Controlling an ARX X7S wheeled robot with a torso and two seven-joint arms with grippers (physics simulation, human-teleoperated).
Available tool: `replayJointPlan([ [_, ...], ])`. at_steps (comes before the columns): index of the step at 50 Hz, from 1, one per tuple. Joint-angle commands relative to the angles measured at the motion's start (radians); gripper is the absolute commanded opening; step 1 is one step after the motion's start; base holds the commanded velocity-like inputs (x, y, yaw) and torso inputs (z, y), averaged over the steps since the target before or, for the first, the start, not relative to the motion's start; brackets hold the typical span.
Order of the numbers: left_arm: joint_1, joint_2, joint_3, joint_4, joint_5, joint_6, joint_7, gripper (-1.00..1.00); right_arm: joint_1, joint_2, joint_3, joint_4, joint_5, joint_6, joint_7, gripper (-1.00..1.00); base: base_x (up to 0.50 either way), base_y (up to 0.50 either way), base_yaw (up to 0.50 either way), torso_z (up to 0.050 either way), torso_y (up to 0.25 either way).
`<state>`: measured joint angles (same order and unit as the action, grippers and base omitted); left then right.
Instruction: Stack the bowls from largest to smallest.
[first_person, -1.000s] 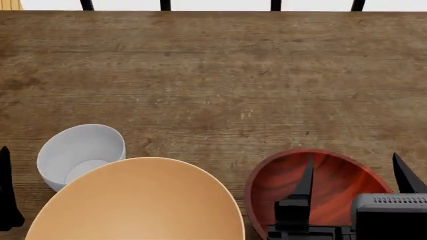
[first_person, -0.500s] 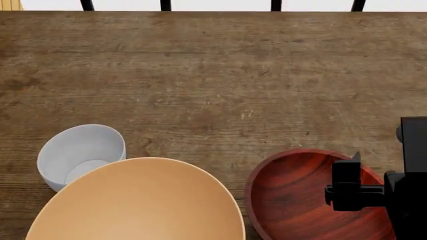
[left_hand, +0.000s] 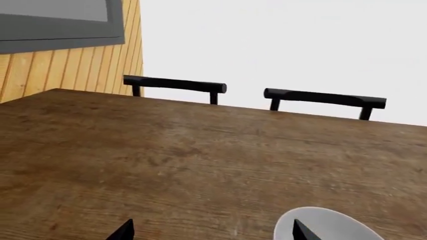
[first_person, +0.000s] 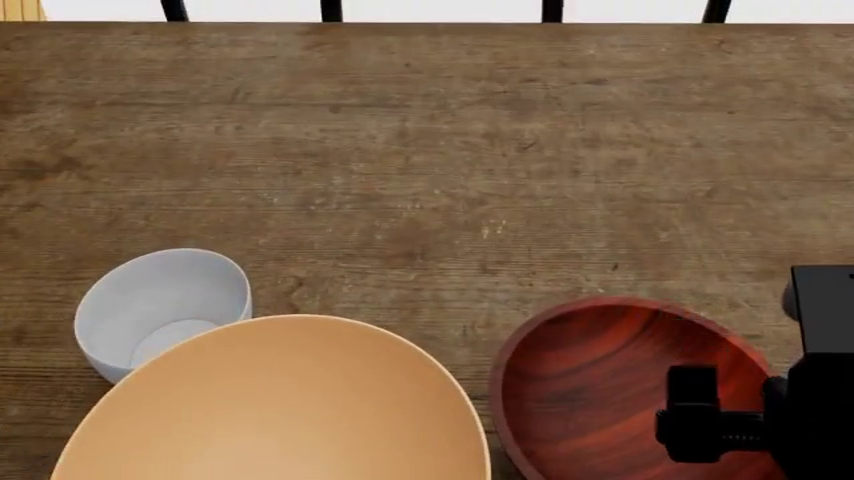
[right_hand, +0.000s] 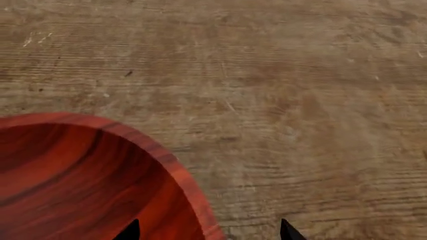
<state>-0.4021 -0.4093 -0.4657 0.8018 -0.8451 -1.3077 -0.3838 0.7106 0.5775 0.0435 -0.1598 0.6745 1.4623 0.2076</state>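
Right gripper (right_hand: 207, 231): jaws parted, straddling red bowl (first_person: 607, 385) rim.
Left gripper (left_hand: 212, 234): spread, near white bowl (first_person: 160, 305).
Tan bowl (first_person: 280, 405): touching white bowl.

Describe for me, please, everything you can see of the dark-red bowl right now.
The dark-red bowl is round, shallow and glossy, with a wood-grain pattern streaked from bright red to near black. It sits upright and empty on the wooden table, at the near right, apart from the tan-orange bowl. Its near edge is cut off by the frame. The right gripper straddles its rim, one fingertip over the inside and one outside; contact cannot be told.
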Motion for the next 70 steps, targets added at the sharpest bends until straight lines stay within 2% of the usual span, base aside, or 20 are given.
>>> replayJointPlan([
  [1, 0.014, 0.017, -0.02, -0.005, 0.024, 0.034, 0.02, 1.0, -0.032, -0.04, 0.058, 0.055, 0.019, 0.005, -0.042, 1.0, 0.0, 0.0, 0.0, 0.0, 0.0],
  [13, 0.013, 0.011, -0.038, -0.005, 0.011, 0.029, 0.007, 1.0, -0.039, -0.053, 0.061, 0.112, 0.018, -0.034, -0.045, 1.0, 0.0, 0.0, 0.0, 0.0, 0.0],
  [14, 0.013, 0.01, -0.035, -0.006, 0.012, 0.029, 0.006, 1.0, -0.032, -0.058, 0.075, 0.104, 0.022, -0.03, -0.037, -1.0, 0.0, 0.0, 0.0, 0.0, 0.0],
  [27, 0.029, -0.001, -0.01, -0.013, 0.027, 0.059, 0.012, 1.0, 0.024, -0.069, 0.141, -0.067, 0.081, 0.025, 0.021, -1.0, 0.0, 0.0, 0.0, 0.0, 0.0],
  [33, 0.03, -0.005, -0.009, -0.011, 0.024, 0.062, 0.01, 1.0, 0.11, -0.094, 0.234, -0.166, 0.144, 0.095, 0.087, -1.0, 0.0, 0.0, 0.0, 0.0, 0.0],
  [35, 0.03, -0.006, -0.012, -0.01, 0.021, 0.06, 0.008, 1.0, 0.134, -0.063, 0.213, -0.172, 0.252, 0.106, 0.144, -1.0, 0.0, 0.0, 0.0, 0.0, 0.0],
  [41, 0.027, -0.01, -0.017, -0.005, 0.013, 0.059, 0.004, 1.0, 0.265, -0.01, 0.223, -0.162, 0.617, 0.103, 0.447, -1.0, 0.0, 0.0, 0.0, 0.0, 0.0],
  [52, 0.032, -0.019, -0.035, -0.002, -0.001, 0.057, -0.001, 1.0, 0.41, 0.003, 0.247, -0.085, 0.904, 0.069, 0.689, -1.0, 0.0, 0.0, 0.0, 0.0, 0.0],
  [61, 0.039, -0.017, -0.035, -0.004, -0.003, 0.064, -0.006, 1.0, 0.5, -0.075, 0.181, 0.014, 1.109, -0.002, 0.855, -1.0, 0.0, 0.0, 0.0, 0.0, 0.0],
  [64, 0.04, -0.016, -0.039, -0.003, -0.01, 0.063, -0.008, 1.0, 0.513, -0.112, 0.121, 0.018, 1.224, -0.029, 0.922, -1.0, 0.0, 0.0, 0.0, 0.0, 0.0],
  [70, 0.05, -0.014, -0.039, -0.009, -0.007, 0.075, -0.006, 1.0, 0.511, -0.197, 0.025, -0.003, 1.331, -0.077, 0.981, -1.0, 0.0, 0.0, 0.0, 0.0, 0.0],
])
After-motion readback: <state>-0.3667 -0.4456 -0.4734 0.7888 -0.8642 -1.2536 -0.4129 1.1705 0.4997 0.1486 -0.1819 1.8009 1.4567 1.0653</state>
